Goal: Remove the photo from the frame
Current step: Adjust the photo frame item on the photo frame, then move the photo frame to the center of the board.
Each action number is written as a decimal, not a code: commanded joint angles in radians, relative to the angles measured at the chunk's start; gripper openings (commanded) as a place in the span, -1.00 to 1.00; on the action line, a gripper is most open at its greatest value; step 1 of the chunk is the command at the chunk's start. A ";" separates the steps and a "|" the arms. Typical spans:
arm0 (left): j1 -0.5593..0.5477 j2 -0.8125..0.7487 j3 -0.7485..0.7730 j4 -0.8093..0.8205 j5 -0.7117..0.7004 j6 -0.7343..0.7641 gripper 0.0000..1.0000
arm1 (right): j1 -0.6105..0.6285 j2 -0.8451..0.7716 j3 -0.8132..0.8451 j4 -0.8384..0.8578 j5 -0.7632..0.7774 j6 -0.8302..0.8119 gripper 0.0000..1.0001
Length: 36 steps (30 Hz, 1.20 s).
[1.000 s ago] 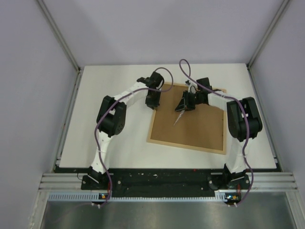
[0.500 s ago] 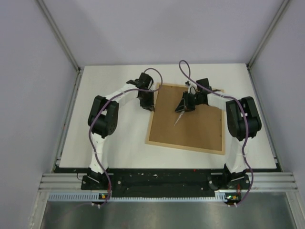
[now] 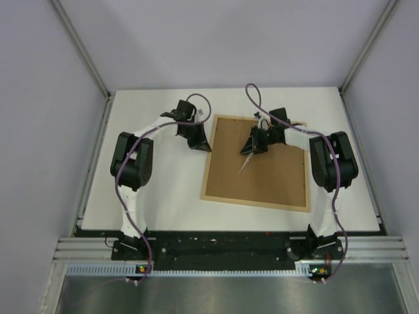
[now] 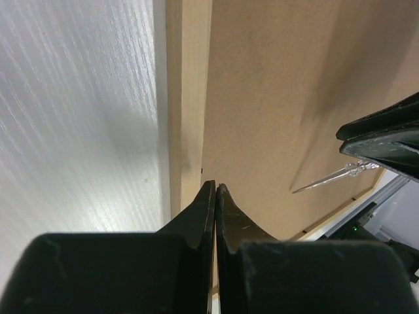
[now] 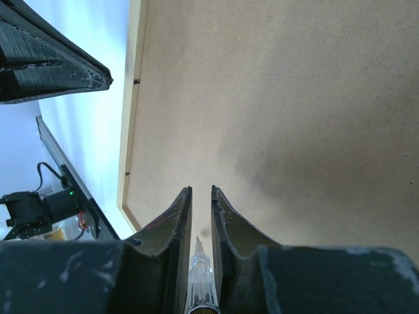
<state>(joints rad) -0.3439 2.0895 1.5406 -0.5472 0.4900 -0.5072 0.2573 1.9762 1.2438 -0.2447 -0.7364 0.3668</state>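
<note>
Hanging just beside the 9 o'clock rail of the large rectangular light-wood picture frame (image 3: 252,201), the left gripper (image 3: 200,145) has its jaws pressed together. The frame lies flat on the white table (image 3: 163,190), plain brown backing board (image 3: 268,176) up; the photo is out of sight. Over the board's 12 o'clock part, the right gripper (image 3: 251,149) pinches a thin clear pointed tool (image 3: 245,163) aimed toward 7 o'clock. White table surface runs broad at the frame's 9 o'clock, narrower at 6 o'clock.

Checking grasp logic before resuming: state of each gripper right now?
Left gripper: closed, holding nothing.
Right gripper: closed on a thin clear pointed tool.
</note>
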 commanded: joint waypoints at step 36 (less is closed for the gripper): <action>-0.046 0.080 0.124 -0.051 -0.218 -0.002 -0.57 | -0.064 0.081 0.243 0.298 0.118 0.241 -1.00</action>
<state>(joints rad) -0.3748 2.2543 1.7584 -0.5926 0.3809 -0.4664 0.1940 2.0678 1.4918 0.0090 -0.6331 0.5968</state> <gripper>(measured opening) 0.255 0.146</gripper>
